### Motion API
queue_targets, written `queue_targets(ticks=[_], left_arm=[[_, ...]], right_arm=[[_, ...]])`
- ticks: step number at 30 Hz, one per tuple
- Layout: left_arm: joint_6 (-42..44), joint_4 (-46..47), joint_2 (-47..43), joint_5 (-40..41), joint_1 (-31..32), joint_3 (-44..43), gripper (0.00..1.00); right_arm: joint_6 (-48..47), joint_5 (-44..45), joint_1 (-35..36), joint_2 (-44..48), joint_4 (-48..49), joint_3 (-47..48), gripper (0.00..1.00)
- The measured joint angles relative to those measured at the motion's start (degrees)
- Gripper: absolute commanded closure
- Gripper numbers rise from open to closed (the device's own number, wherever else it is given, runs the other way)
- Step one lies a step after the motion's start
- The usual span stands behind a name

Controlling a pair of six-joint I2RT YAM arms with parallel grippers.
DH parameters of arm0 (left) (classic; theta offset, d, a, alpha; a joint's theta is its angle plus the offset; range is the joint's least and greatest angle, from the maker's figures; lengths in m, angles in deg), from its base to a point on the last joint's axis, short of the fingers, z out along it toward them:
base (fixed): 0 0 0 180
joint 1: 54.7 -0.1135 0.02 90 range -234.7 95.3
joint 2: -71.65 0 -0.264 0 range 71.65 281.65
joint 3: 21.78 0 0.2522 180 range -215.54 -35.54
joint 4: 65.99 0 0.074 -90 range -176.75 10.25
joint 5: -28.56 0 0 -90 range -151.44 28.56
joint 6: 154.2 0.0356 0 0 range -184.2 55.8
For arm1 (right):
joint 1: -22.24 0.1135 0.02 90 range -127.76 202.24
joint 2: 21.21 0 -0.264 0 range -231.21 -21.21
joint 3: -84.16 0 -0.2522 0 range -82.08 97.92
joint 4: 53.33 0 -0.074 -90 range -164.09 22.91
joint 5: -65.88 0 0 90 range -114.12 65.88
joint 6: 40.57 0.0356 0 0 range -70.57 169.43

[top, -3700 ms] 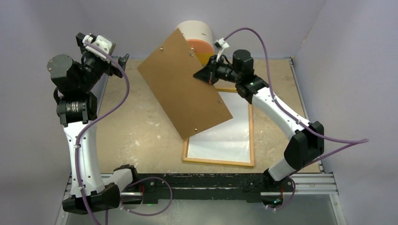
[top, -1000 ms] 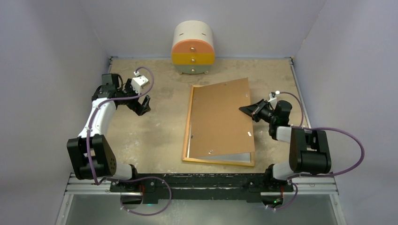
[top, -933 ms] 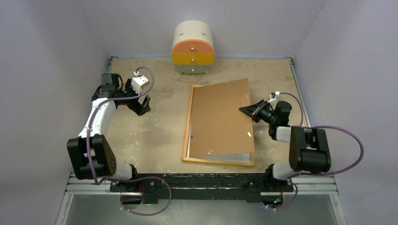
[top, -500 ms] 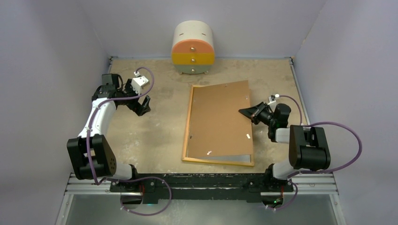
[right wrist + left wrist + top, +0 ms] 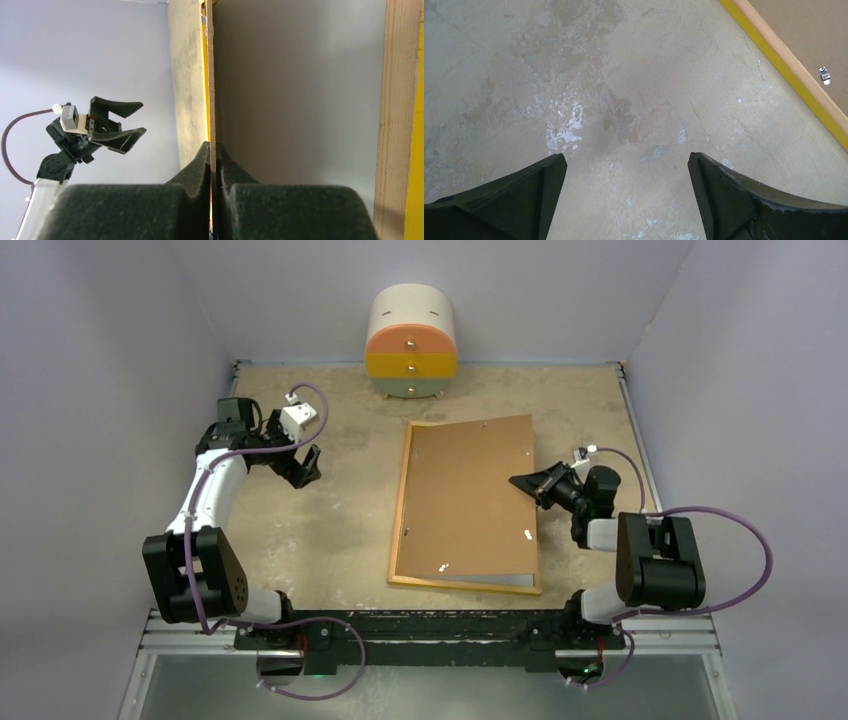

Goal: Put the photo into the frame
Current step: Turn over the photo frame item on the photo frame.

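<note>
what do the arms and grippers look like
The left arm and right arm have white links with chunky black joints and black bases. A purple cable loops along each. The left gripper and right gripper have black tapering fingers, with a small white box by each wrist.

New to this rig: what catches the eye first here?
A flat brown backing board lies centre-right over the thin yellow-edged wooden frame, the right gripper shut on the board's right edge. The left gripper hangs open over the table at left; a rounded white cabinet with orange and yellow drawers stands far centre.
</note>
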Motion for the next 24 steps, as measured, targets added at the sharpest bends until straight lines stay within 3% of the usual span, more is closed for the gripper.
queue_targets(ticks=[10,21,24], left_arm=[[0.0,-0.2,0.0,0.0,0.0,0.0,0.00],[0.0,-0.3,0.0,-0.4,0.0,0.0,0.00],[0.0,-0.3,0.0,-0.5,0.0,0.0,0.00]], right_arm=[[-1.4,-0.2,0.0,-1.7,0.6,0.1,1.00],[-6.2,0.4,0.5,-0.6,-5.3,2.4,1.00],[-6.7,1.0,1.5,-0.6,-6.0,2.7,0.96]])
